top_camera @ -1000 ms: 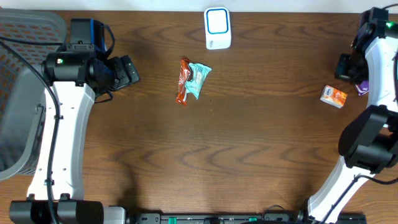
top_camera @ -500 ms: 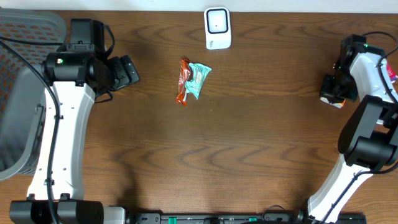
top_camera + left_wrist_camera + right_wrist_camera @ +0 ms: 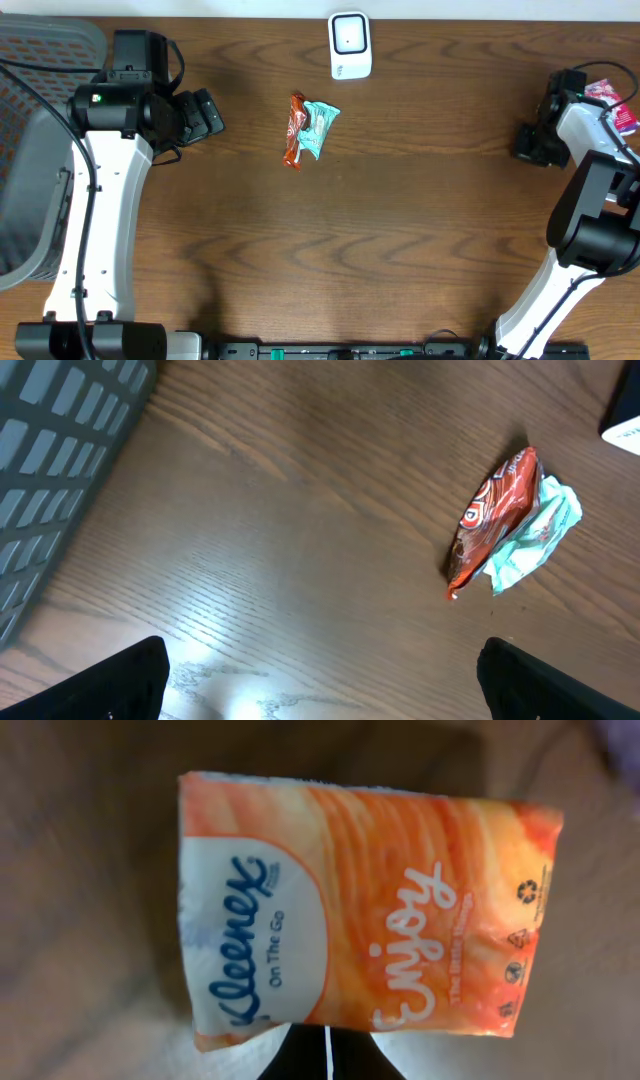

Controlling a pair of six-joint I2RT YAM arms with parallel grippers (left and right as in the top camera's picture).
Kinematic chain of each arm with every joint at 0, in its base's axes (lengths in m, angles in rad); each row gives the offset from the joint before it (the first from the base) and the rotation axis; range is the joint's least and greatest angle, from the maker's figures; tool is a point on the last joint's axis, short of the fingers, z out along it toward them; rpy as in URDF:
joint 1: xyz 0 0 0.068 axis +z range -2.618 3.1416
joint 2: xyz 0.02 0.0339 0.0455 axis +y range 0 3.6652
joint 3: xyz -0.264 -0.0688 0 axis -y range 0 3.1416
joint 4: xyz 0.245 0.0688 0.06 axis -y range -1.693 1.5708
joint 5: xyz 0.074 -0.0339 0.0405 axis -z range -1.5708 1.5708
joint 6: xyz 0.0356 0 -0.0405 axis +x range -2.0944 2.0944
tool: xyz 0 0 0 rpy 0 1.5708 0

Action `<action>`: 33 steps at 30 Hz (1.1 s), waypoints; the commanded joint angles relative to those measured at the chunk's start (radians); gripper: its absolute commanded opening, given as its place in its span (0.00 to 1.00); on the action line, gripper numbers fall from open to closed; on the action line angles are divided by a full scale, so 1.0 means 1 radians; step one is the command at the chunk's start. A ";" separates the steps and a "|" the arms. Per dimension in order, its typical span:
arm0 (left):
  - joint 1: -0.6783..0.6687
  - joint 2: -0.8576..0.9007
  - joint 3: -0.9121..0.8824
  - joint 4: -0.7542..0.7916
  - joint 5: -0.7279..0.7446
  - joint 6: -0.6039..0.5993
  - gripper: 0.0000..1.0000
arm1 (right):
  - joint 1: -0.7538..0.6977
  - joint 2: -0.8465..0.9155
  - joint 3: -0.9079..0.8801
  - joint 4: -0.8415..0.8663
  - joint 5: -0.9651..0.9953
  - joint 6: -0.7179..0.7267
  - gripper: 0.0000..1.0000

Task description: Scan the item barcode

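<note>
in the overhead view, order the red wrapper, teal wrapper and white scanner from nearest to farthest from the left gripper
From the left gripper:
1. red wrapper, near the centre of the view, on the side facing that gripper
2. teal wrapper, touching the red one on its far side
3. white scanner, at the top centre of the view

A dark wooden table [image 3: 400,230] carried a red snack wrapper [image 3: 294,130] toward its far side, with a crumpled teal packet [image 3: 322,124] touching the wrapper's right side. A grey mesh basket [image 3: 35,60] stood at the left edge. A pink packet [image 3: 612,98] showed at the right edge, partly hidden.
</note>
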 commanded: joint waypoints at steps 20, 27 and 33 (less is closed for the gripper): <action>0.002 -0.011 0.008 -0.003 -0.009 -0.005 0.98 | -0.113 0.014 -0.014 0.332 0.014 0.090 0.01; 0.002 -0.011 0.008 -0.003 -0.009 -0.005 0.98 | -0.119 0.001 0.041 0.268 -0.052 0.090 0.02; 0.002 -0.011 0.008 -0.003 -0.009 -0.005 0.98 | -0.074 -0.061 0.092 0.209 -0.188 0.090 0.20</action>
